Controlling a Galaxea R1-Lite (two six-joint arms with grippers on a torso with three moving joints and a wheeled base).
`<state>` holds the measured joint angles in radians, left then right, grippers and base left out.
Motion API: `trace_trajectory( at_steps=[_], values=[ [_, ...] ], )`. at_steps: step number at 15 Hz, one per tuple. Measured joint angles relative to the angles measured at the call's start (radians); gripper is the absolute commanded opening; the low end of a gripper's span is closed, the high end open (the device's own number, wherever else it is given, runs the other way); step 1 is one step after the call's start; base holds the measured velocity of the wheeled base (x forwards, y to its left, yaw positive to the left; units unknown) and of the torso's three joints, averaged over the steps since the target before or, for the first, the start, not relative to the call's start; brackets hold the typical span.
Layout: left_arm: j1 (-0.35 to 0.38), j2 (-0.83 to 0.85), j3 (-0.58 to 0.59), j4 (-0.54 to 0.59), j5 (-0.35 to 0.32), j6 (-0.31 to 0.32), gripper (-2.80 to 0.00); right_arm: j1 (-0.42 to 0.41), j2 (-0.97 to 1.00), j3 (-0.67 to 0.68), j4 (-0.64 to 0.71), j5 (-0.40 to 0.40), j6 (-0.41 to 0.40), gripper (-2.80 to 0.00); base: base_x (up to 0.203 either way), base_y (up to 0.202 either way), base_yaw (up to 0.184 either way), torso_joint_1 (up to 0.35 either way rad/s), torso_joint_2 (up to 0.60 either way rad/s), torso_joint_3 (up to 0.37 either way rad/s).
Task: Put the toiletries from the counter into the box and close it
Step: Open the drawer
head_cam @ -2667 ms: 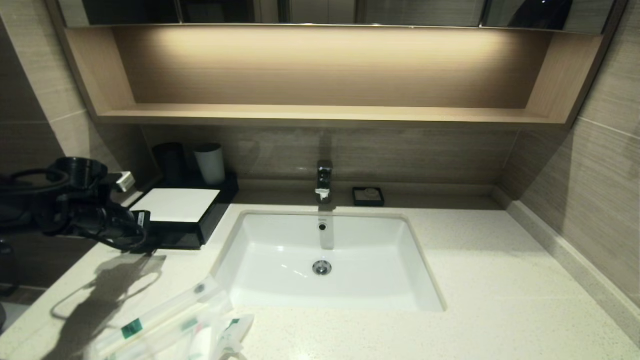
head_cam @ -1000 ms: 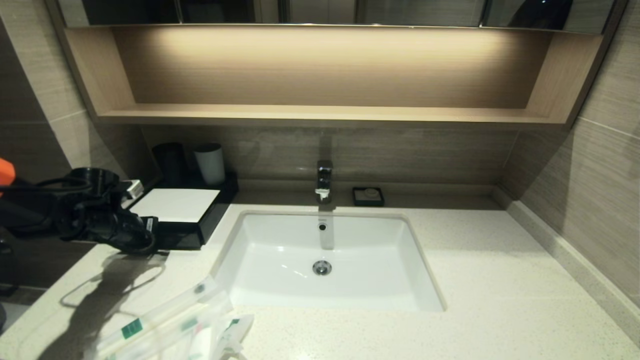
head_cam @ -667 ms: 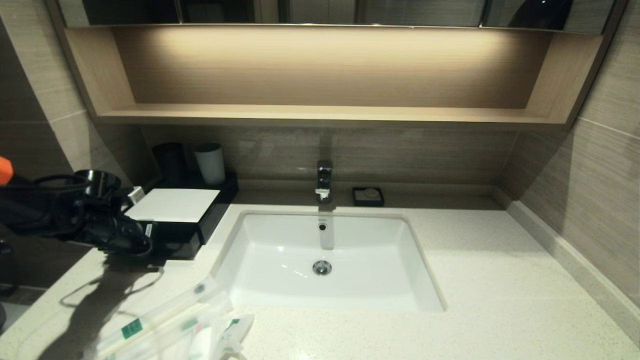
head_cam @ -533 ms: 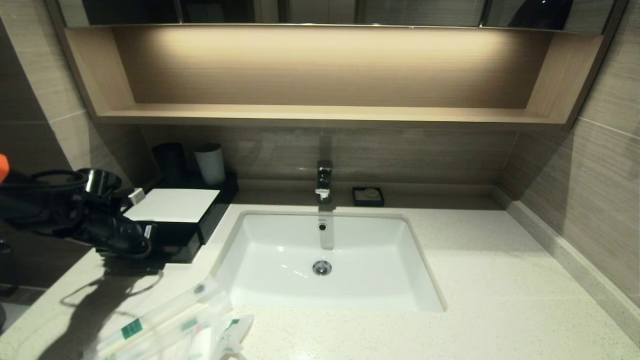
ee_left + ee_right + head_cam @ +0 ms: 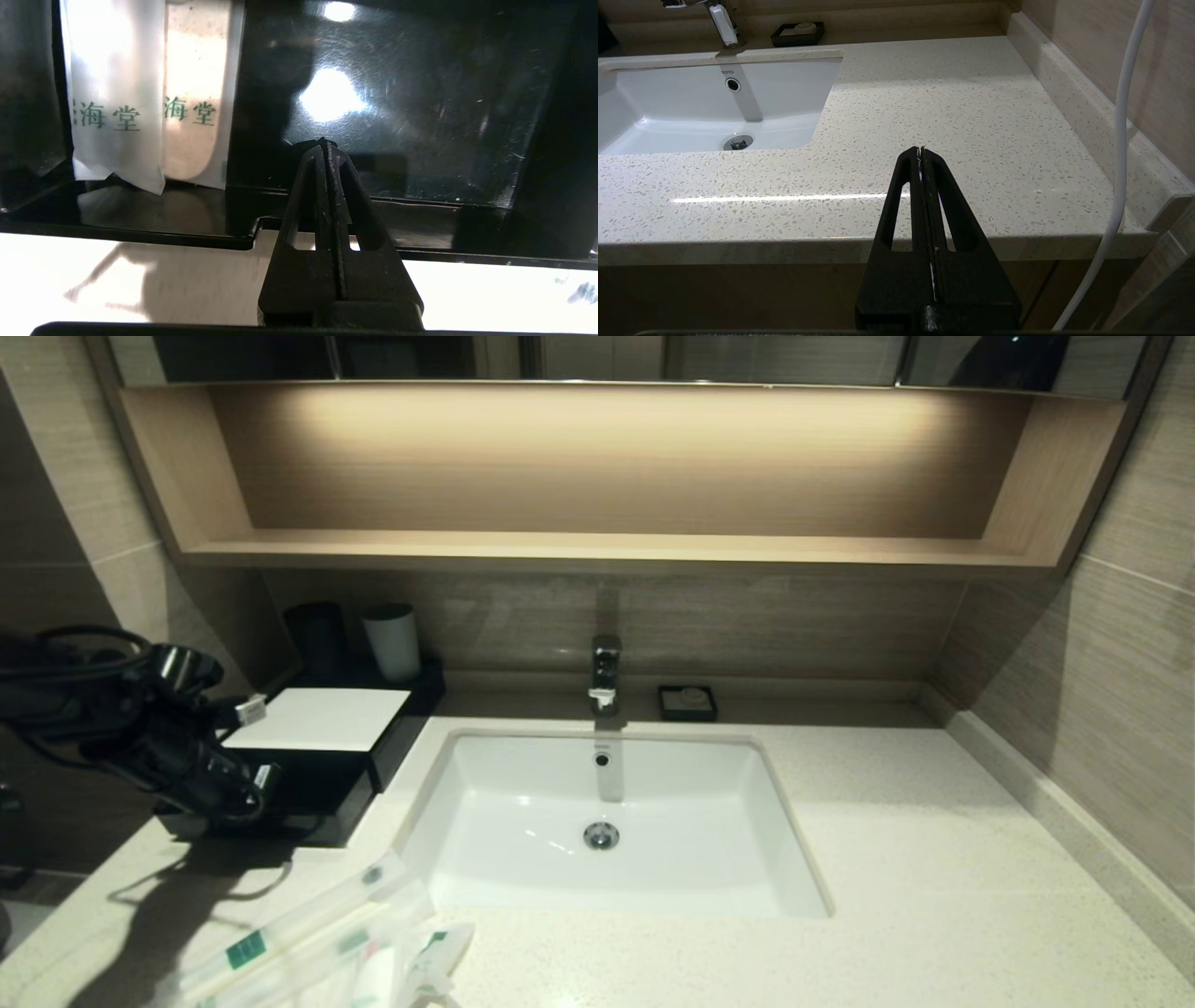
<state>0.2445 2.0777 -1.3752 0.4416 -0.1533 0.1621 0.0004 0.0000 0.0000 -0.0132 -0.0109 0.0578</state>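
The left claw (image 5: 325,145) is seen at the front of the black box (image 5: 373,761), its two fingers pressed flat together with nothing between them — tips poised over the drawer's front lip. The drawer (image 5: 397,107) is pulled out toward the claw, and its glossy black floor lies open just beyond the fingertips. To one side of the claw, inside the drawer, two white sachets (image 5: 149,102) with green printed characters are found lying side by side, touching. The box's white top panel (image 5: 322,719) sits beyond the claw, and behind that a black cup (image 5: 316,639) and a white cup (image 5: 392,640) stand next to each other.

The plastic-wrapped toiletries (image 5: 327,943) are left in a loose pile on the counter (image 5: 934,859), near the front edge — in front and to the right of the left claw and apart from the box, between it and the robot. Green labels can be made out on the long packets.

The right claw (image 5: 921,150) is held off the counter's front edge, fingers closed on nothing, with the white sink (image 5: 691,107), the tap (image 5: 721,21) and a small black soap dish (image 5: 797,32) well beyond it.
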Motion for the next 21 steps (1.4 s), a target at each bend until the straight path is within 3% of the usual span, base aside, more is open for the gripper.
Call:
trace_trajectory(
  at_steps=[7,11,21],
  values=[
    [0.0,-0.002,-0.02,0.084,0.008,0.028,-2.8,0.0,0.0,0.0,0.0,0.0,0.0,-2.8,0.0,0.0,0.0,0.0,0.0,0.0],
    [0.0,0.0,-0.03,0.172,0.049,0.058,-2.8,0.0,0.0,0.0,0.0,0.0,0.0,-2.8,0.0,0.0,0.0,0.0,0.0,0.0],
    [0.0,-0.007,-0.097,0.317,0.051,0.076,-2.8,0.0,0.0,0.0,0.0,0.0,0.0,-2.8,0.0,0.0,0.0,0.0,0.0,0.0]
  ],
)
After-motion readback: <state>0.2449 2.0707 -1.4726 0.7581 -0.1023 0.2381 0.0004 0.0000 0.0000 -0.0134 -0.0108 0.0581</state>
